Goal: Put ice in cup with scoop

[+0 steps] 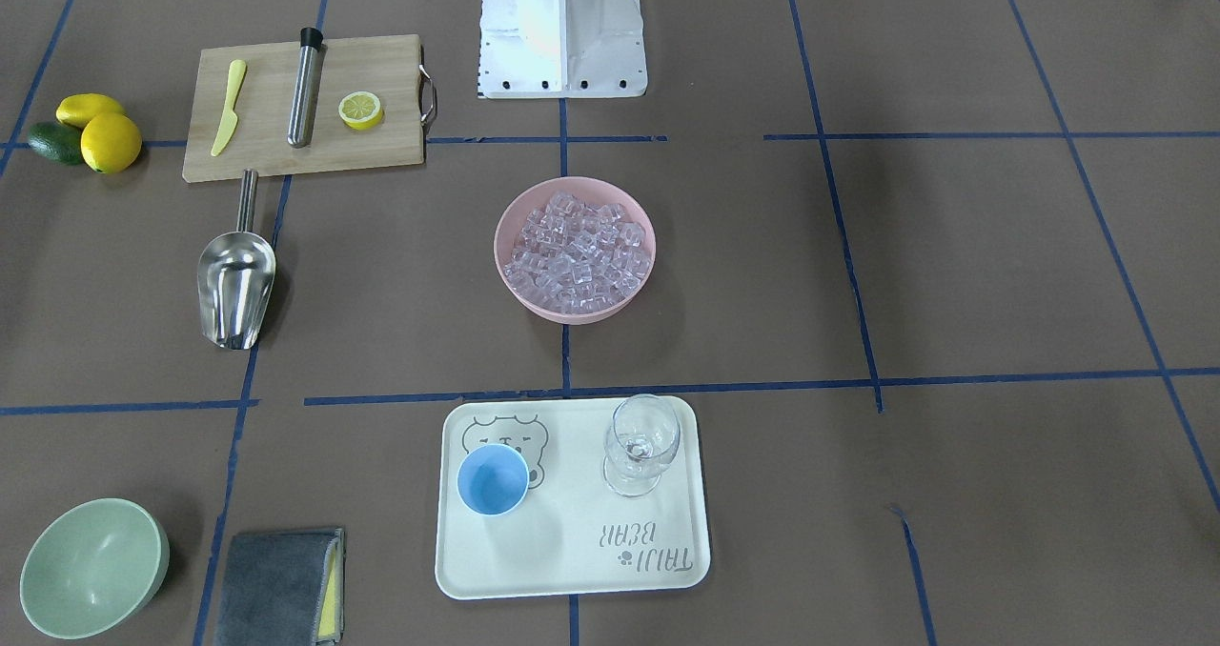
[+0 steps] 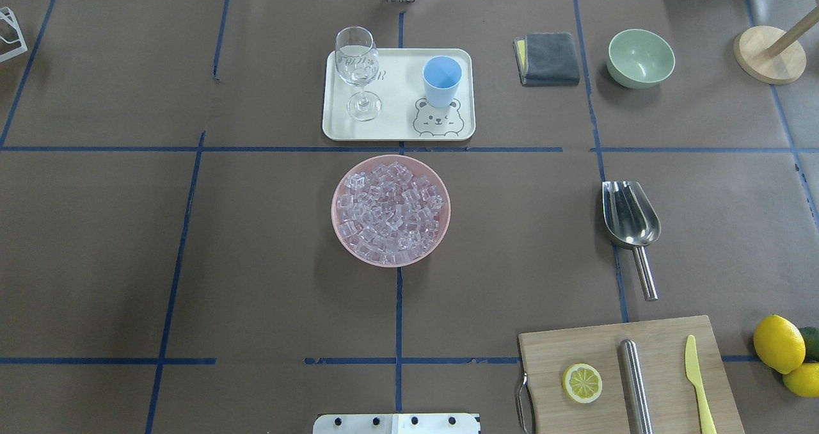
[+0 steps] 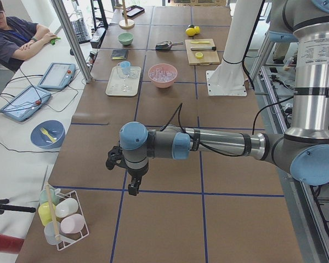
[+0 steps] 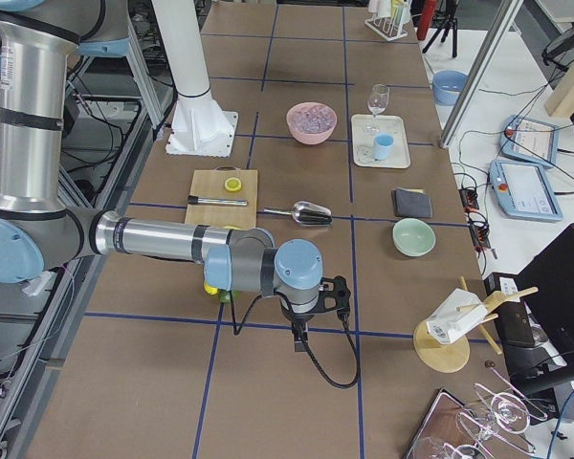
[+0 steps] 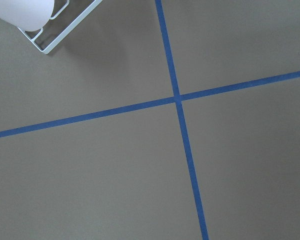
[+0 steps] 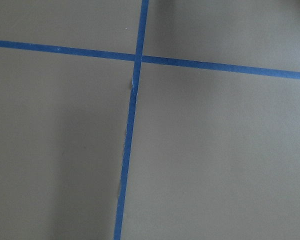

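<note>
- Brown paper with blue tape lines covers the table (image 2: 256,261), and nothing of the task looks started.
- The scoop (image 2: 630,219) lies alone on the paper with its trough empty. It is near the cutting board (image 2: 662,357) and well apart from both arms.
- All the ice (image 2: 390,210) sits in the pink bowl (image 2: 334,211) at the middle of the table.
- The cup (image 2: 441,80) stands upright on the white tray (image 2: 397,130), beside the wine glass (image 2: 357,63). In the front-facing view its inside looks empty.
- By my judgement everything is left to do: take the scoop, dig into the ice, carry it, and tip it into the cup.
- Only the side views show the arms. The left gripper (image 3: 132,187) hangs over one end of the table and the right gripper (image 4: 299,337) over the other — both far from the things. I cannot tell whether their fingers are spread or pressed together.
- The wrist views show mostly paper and tape — the left one also shows a corner of a white wire rack (image 5: 60,31) with a pale cup on it.
</note>
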`<move>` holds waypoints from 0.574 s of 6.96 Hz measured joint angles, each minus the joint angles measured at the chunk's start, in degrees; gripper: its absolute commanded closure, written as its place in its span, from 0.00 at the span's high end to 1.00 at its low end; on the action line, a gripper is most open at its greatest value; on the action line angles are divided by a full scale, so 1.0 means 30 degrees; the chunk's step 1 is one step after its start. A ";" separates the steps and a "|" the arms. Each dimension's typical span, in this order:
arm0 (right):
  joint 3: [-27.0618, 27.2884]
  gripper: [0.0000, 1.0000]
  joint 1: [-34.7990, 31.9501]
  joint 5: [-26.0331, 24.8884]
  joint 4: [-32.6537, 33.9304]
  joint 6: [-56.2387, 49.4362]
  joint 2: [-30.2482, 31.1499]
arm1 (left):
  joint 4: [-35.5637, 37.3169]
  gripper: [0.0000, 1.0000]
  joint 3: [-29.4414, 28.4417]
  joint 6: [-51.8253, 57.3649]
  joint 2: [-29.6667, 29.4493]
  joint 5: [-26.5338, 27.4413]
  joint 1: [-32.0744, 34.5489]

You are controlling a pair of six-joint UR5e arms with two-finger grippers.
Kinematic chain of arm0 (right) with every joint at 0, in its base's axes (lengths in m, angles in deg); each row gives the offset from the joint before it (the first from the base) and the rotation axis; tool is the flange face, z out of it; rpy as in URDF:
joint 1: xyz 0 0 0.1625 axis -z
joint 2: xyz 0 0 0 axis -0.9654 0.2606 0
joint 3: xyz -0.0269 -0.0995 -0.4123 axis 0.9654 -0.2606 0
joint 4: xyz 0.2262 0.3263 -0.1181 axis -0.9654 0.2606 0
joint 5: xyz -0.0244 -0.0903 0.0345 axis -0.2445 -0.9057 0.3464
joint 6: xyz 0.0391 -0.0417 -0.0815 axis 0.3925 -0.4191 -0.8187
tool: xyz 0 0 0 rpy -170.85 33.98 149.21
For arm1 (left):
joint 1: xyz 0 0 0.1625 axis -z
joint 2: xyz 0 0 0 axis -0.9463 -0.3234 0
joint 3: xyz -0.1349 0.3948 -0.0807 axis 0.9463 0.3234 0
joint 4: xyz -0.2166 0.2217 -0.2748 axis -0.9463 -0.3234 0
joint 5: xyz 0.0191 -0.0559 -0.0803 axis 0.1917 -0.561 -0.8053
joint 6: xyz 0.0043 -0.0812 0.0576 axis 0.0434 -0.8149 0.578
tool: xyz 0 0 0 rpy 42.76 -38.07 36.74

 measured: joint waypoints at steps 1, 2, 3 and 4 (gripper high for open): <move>-0.0002 1.00 0.0000 -0.0002 0.0000 0.0001 0.0000 | 0.0000 1.00 -0.0003 0.0007 -0.0034 -0.0003 0.0000; -0.0013 1.00 0.0000 -0.0021 0.0000 -0.0017 0.0000 | -0.0015 1.00 -0.0009 0.0020 -0.0074 0.0006 -0.0001; 0.0020 1.00 0.0000 -0.0029 -0.0006 -0.0055 -0.0005 | -0.0039 1.00 0.0021 0.0026 -0.0092 0.0019 0.0000; 0.0147 1.00 0.0000 -0.0010 -0.0019 -0.0112 -0.0029 | -0.0060 1.00 0.0080 0.0028 -0.0119 0.0051 -0.0010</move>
